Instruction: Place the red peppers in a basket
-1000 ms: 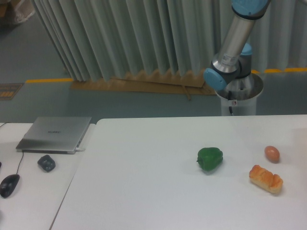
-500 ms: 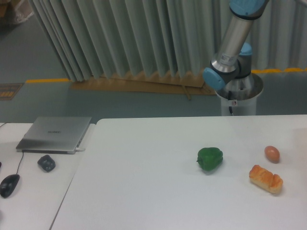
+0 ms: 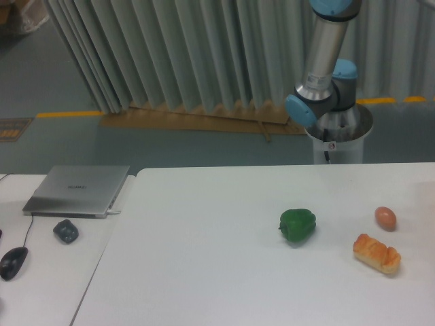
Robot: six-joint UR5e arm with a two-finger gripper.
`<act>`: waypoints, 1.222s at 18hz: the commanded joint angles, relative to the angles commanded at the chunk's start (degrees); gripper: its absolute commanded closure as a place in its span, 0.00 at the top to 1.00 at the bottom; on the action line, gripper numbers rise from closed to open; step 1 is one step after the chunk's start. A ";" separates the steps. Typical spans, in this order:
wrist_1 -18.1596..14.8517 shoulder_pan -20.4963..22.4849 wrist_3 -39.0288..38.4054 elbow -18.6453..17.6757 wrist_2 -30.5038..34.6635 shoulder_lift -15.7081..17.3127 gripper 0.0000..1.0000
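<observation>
The fingers are out of view: only the arm's base (image 3: pixel 338 132), lower joint (image 3: pixel 319 102) and a rising link show behind the far edge of the bench (image 3: pixel 204 272), the rest leaving the top of the frame, so whether the fingers stand wide, narrow or loaded cannot be told. No red pepper is visible anywhere on the bench, and no basket either; the direction from fingers to target, and the target's long axis, therefore cannot be established from this view. What does lie on the bench sits toward the right side: a green bell pepper (image 3: pixel 298 225), a small reddish-brown egg-shaped item (image 3: pixel 385 217) well apart from it near the right edge, and a bread loaf (image 3: pixel 376 253) just in front of that item. Left of the green pepper the bench surface runs unoccupied to its left edge. A separate surface at left carries a laptop (image 3: pixel 78 191), a dark lump (image 3: pixel 66 231) and a mouse (image 3: pixel 13 262).
</observation>
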 joint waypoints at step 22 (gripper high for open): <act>-1.15 -14.43 0.23 0.11 11.16 -2.90 1.00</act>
